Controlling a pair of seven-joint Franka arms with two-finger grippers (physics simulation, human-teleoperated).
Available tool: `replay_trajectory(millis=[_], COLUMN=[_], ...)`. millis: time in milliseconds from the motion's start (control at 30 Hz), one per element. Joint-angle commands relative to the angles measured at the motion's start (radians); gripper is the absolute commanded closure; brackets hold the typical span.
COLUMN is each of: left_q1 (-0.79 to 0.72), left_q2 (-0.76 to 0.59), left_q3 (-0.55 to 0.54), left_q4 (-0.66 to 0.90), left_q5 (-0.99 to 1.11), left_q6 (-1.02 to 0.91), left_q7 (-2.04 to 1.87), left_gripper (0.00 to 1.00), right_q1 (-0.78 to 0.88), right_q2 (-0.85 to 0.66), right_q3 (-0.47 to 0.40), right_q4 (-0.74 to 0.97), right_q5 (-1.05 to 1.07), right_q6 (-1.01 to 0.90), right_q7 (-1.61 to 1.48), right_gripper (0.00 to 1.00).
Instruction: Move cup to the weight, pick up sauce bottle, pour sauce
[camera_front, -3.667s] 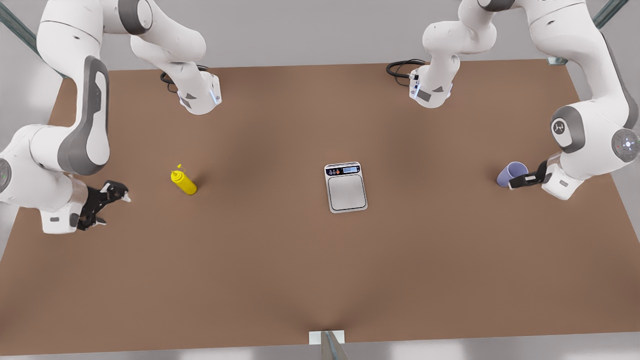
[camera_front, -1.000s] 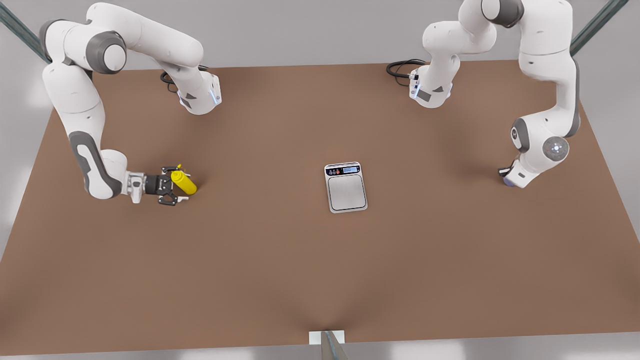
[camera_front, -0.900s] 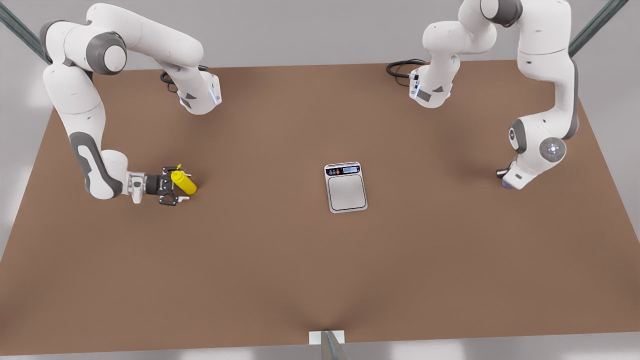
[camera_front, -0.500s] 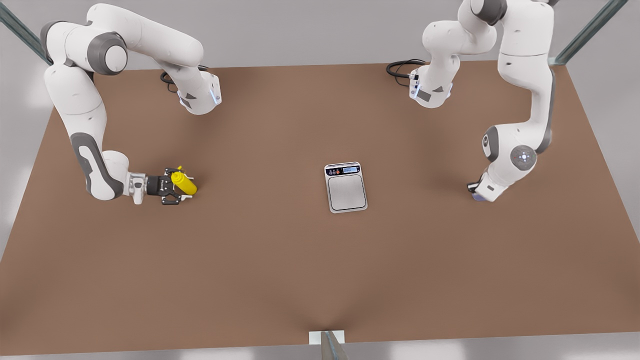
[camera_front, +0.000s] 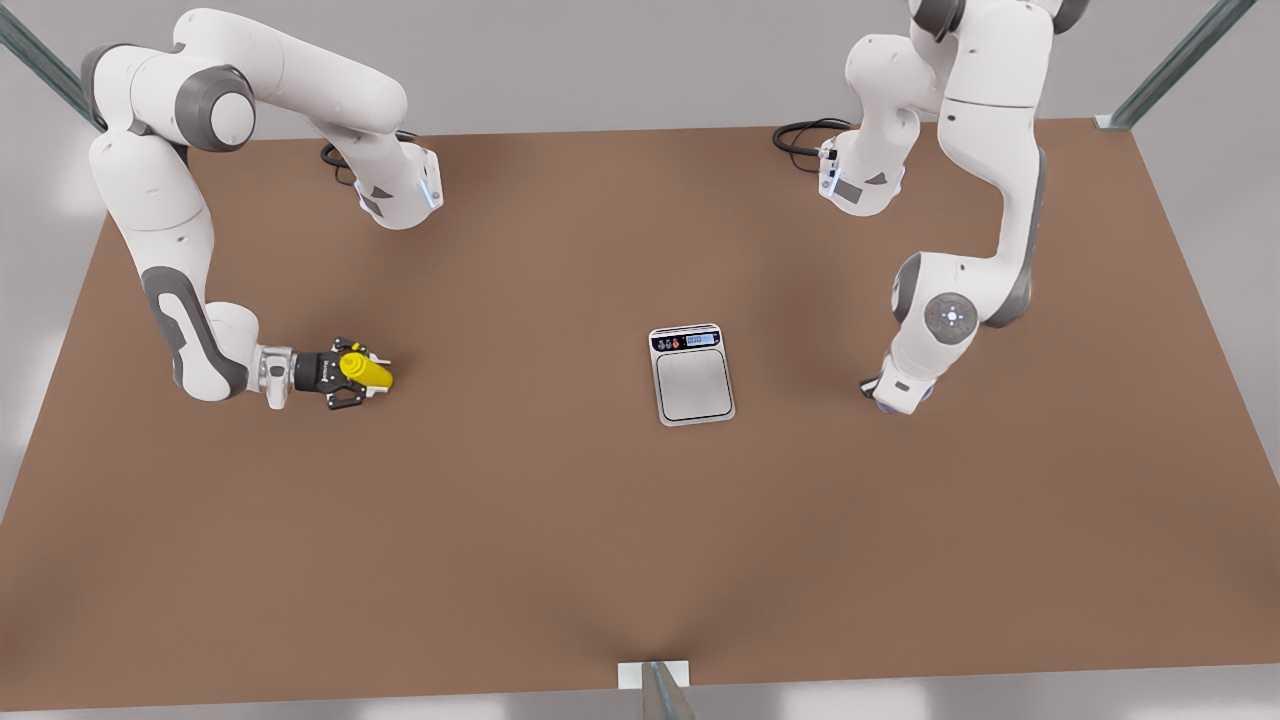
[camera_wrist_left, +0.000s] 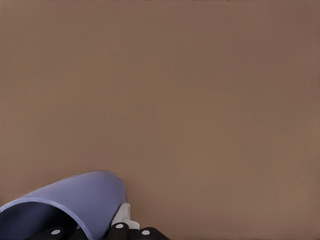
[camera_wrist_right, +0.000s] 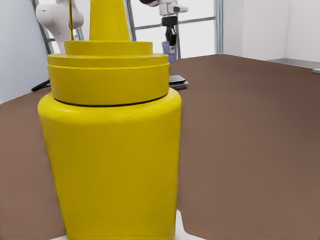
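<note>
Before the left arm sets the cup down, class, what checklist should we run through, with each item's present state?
1. Left jaws hold the cup: ok.
2. The cup is over the weight: not ok, it is off to the front view's right.
3. The weight is bare on top: ok.
4. Right jaws sit either side of the sauce bottle: ok.
5. The sauce bottle is firmly clamped: cannot tell.

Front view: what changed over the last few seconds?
The left gripper took hold of the cup and carried it toward the weight, not there yet. The right gripper moved in around the sauce bottle, which stayed put. The weight did not move.
</note>
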Motion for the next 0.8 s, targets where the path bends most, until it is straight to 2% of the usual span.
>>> replay_trajectory(millis=[0, 133, 200, 333, 467, 600, 733, 767], left_q1=[0.002, -0.046, -0.058, -0.089, -0.113, -0.145, -0.191, -0.21], left_q2=[0.001, 0.019, 0.039, 0.07, 0.087, 0.087, 0.099, 0.112], left_q3=[-0.001, -0.002, -0.036, -0.07, -0.075, -0.075, -0.081, -0.081], left_q4=[0.003, 0.021, 0.081, 0.125, 0.165, 0.197, 0.219, 0.231], left_q5=[-0.15, -0.172, -0.172, -0.172, -0.173, -0.173, -0.172, -0.172], left_q6=[0.001, 0.001, -0.065, -0.065, -0.065, -0.088, -0.088, -0.09], left_q7=[0.005, -0.044, -0.104, -0.217, -0.288, -0.349, -0.438, -0.463], left_gripper=[0.79, 0.79, 0.79, 0.79, 0.79, 0.79, 0.79, 0.79], right_q1=[0.0, -0.002, 0.0, 0.018, 0.126, 0.184, 0.227, 0.227], right_q2=[0.0, -0.014, -0.054, -0.141, -0.199, -0.216, -0.293, -0.319], right_q3=[0.0, -0.001, -0.001, -0.003, -0.006, -0.008, 0.002, 0.04], right_q4=[0.0, 0.024, 0.044, 0.086, 0.159, 0.186, 0.218, 0.202], right_q5=[0.001, 0.001, 0.001, -0.013, -0.076, -0.121, -0.417, -0.481], right_q6=[0.0, -0.02, -0.035, -0.032, 0.02, 0.075, 0.218, 0.282], right_q7=[0.0, 0.026, 0.109, 0.287, 0.537, 0.638, 0.894, 0.982], right_gripper=[0.44, 0.45, 0.45, 0.45, 0.45, 0.45, 0.43, 0.43])
